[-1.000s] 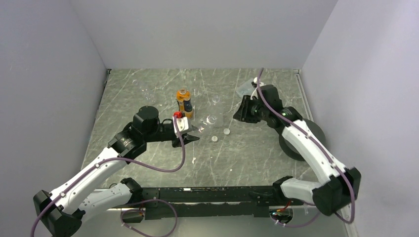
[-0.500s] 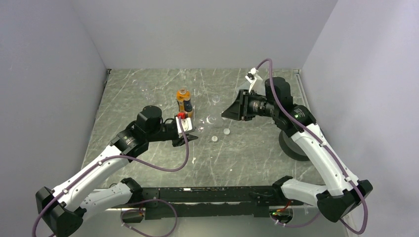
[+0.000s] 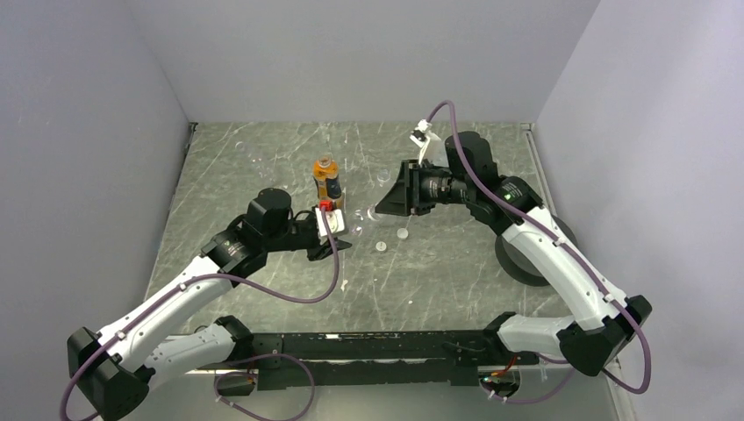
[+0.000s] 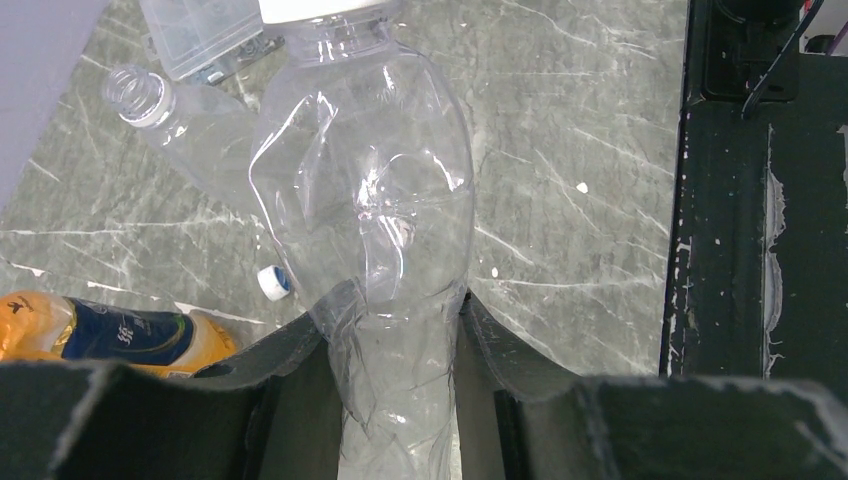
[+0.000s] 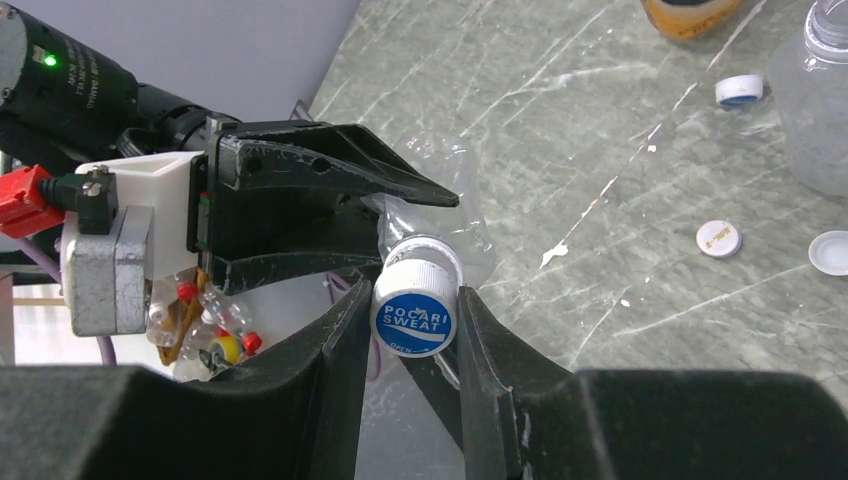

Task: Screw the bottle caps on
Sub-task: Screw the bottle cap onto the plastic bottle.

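Observation:
My left gripper (image 4: pixel 395 310) is shut on the lower body of a clear crumpled bottle (image 4: pixel 370 200) and holds it above the table. A blue-topped white cap (image 5: pixel 414 315) sits on that bottle's neck (image 5: pixel 440 215). My right gripper (image 5: pixel 414 300) is shut on this cap. In the top view the two grippers meet near the table's middle, left (image 3: pixel 338 237) and right (image 3: pixel 375 210). The orange-amber bottle (image 3: pixel 328 180) stands just behind them. Loose caps lie on the table: one blue-topped (image 5: pixel 740 90) and two white (image 5: pixel 718 238) (image 5: pixel 830 252).
A second clear bottle (image 4: pixel 180 120) with an open neck stands next to the held one. A flat clear box (image 4: pixel 200 35) lies beyond it. A large black disc (image 3: pixel 518 263) sits at the right under my right arm. Grey walls enclose the table.
My right arm has swung left from the table's right side to the held bottle, and its gripper now clamps the cap. My left gripper shifted slightly.

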Robot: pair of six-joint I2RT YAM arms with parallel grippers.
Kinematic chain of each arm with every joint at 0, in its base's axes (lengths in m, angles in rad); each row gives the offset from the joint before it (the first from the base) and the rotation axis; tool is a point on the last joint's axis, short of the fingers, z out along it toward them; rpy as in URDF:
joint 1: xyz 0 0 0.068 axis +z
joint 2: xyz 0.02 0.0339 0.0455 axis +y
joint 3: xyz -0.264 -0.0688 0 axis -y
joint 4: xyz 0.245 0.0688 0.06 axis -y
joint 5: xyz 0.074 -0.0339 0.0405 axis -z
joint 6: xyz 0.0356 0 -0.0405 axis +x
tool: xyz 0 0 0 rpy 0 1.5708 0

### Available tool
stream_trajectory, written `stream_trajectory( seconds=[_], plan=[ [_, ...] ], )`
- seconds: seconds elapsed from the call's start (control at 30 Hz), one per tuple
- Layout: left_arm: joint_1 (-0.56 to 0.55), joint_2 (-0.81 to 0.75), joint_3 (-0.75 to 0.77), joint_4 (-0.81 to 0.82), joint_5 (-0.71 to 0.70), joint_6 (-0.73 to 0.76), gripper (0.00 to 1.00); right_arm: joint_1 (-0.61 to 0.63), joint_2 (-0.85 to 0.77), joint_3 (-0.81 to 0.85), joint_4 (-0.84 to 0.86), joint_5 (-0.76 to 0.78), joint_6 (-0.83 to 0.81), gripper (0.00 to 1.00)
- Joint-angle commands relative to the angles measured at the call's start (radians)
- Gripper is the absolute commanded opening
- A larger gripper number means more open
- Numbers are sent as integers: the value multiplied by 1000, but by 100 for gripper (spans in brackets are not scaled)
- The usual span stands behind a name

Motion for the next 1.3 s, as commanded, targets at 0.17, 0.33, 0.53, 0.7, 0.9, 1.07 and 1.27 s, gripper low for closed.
stream_trajectory(
  seconds=[0.17,0.33,0.53,0.7,0.9,1.07,1.27],
  plan=[
    [2,-4,8,49,48,25,0,33,25,50,-38,21,-25,29],
    [-8,-20,27,2,83,73,0,34,42,63,-94,3,-49,29],
    [-18,-45,39,-25,78,101,0,39,49,51,-114,-59,-51,29],
    [-24,-52,14,22,59,81,0,60,57,52,-124,-51,-40,29],
    [-30,-50,-4,86,38,63,0,82,79,61,-142,-42,-31,29],
    [-38,-48,6,95,26,95,0,85,108,85,-193,-65,-43,29],
    [-50,-37,23,93,-5,135,0,85,140,124,-265,-86,-53,29]
  ],
)
